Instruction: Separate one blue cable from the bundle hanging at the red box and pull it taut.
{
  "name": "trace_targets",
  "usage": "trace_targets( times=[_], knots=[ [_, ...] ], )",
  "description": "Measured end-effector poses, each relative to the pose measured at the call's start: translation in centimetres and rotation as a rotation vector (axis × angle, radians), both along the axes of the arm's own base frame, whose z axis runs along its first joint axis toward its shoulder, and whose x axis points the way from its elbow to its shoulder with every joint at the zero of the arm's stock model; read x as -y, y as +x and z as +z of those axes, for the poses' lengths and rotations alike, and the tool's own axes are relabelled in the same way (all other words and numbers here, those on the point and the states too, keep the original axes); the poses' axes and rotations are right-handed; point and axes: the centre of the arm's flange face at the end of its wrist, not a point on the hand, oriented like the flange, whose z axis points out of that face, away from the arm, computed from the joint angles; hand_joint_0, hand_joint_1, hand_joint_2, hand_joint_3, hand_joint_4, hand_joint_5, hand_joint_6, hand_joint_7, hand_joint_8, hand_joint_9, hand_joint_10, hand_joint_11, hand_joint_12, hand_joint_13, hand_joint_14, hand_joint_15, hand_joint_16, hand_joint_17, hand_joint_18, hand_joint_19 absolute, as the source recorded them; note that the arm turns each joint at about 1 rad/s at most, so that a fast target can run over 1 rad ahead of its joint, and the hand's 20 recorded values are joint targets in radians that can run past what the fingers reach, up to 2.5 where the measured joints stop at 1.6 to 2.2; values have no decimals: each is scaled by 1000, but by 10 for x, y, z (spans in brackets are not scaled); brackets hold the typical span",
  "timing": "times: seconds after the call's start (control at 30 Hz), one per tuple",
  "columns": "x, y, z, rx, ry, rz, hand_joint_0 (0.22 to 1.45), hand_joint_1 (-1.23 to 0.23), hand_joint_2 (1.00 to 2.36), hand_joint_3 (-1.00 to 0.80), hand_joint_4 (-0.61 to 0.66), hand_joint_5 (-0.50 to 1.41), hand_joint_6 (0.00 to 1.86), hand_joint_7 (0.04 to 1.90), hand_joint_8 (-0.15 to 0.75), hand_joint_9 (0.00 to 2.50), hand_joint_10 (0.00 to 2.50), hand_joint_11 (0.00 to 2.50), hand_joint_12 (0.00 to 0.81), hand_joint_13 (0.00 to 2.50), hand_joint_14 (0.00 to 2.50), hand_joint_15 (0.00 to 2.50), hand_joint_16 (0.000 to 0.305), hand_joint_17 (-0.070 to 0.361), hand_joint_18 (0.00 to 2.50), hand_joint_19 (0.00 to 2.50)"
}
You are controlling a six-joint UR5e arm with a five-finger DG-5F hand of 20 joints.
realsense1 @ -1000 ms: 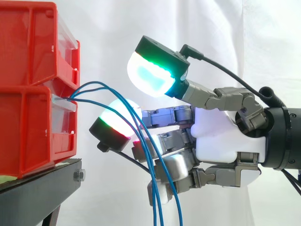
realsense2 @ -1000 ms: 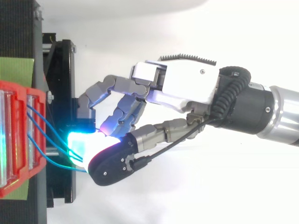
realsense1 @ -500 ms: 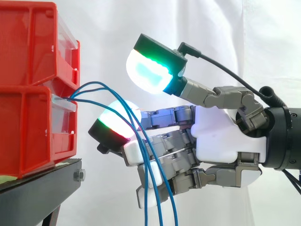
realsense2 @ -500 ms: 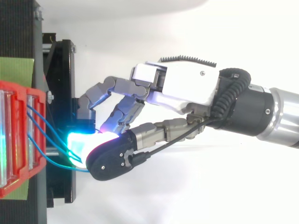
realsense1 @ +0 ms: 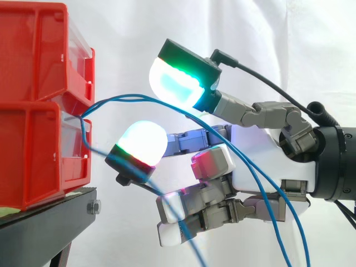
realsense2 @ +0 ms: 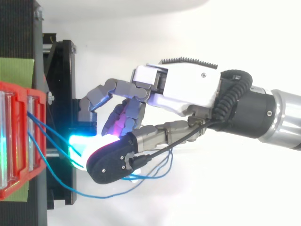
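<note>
Blue cables point(realsense1: 133, 96) leave the front of the stacked red bins point(realsense1: 33, 111) at left, which rest on the black stand point(realsense1: 50, 222); two cables arc rightward, cross the near face of the hand point(realsense1: 261, 167) and drop to the lower right; another hangs from the bins and runs down and right beneath the hand; seen from above, the cables loop slack beside the hand; whether the hand grips any cable cannot be determined.

The arm point(realsense2: 282, 115) comes in level from the right, the black wrist point(realsense1: 334, 161) in line with it; the hand point(realsense1: 261, 167) points left, turned on edge, white back uppermost
</note>
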Motion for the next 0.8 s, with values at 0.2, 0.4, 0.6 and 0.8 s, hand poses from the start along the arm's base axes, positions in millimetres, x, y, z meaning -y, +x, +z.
trace_targets(
  times=[0.2,0.4,0.6,0.8],
  knots=[
    [0,0,0,0,0,0,597,-643,1000,-500,162,-218,870,875,449,1517,19,831,393,1020,20,534,52,117,821,559],
    [0,0,0,-4,4,0,608,-709,1000,-500,162,-239,885,809,401,1163,17,940,397,967,19,585,53,119,820,589],
    [0,-2,0,-28,24,3,597,-725,1000,-500,202,-231,799,786,379,938,15,794,396,780,17,470,50,113,744,541],
    [-1,-2,6,-45,58,5,599,-694,1000,-500,196,-218,739,831,374,879,16,727,379,622,12,353,50,112,630,450]
  ],
)
